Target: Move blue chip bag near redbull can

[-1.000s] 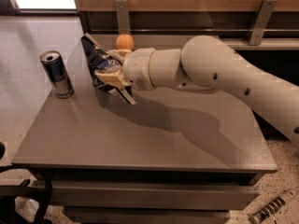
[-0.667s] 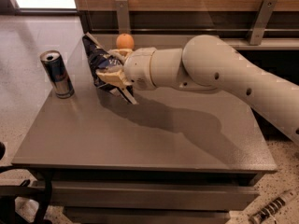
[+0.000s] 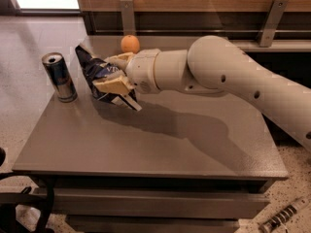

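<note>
The blue chip bag [image 3: 94, 74] is a crumpled navy foil bag with white lettering, upright at the back left of the grey table [image 3: 160, 144]. My gripper [image 3: 115, 76] is opening at the bag's right side, its pale fingers [image 3: 112, 85] releasing the foil. The bag's lower edge is at or just above the tabletop. The redbull can [image 3: 59, 76], blue and silver with a silver top, stands upright a short way left of the bag, near the table's left edge. My white arm reaches in from the right.
An orange ball [image 3: 129, 43] sits at the table's back edge, just behind my gripper. A wooden wall with metal brackets [image 3: 127, 14] runs behind the table. Speckled floor lies to the left and right.
</note>
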Controlling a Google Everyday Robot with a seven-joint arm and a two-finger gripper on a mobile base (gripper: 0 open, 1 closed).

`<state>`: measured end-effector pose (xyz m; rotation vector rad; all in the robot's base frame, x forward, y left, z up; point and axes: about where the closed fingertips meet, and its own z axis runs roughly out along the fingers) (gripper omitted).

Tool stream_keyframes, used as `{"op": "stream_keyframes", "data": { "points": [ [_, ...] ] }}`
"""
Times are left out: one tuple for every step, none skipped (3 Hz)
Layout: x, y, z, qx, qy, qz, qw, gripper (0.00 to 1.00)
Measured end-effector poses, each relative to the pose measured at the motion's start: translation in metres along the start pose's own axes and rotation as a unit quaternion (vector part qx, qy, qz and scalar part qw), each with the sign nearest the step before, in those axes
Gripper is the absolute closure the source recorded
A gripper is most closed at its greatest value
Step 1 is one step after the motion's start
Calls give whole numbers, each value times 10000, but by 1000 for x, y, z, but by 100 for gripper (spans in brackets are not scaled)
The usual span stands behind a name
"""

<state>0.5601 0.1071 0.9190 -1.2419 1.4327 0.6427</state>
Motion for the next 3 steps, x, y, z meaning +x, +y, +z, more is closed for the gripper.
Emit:
{"op": "stream_keyframes", "data": {
  "points": [
    [-1, 2, 1, -16, -2, -11, 10000, 4],
    [-2, 2, 2, -25, -3, -17, 10000, 0],
    [-2, 2, 2, -25, -4, -17, 10000, 0]
  ]
}}
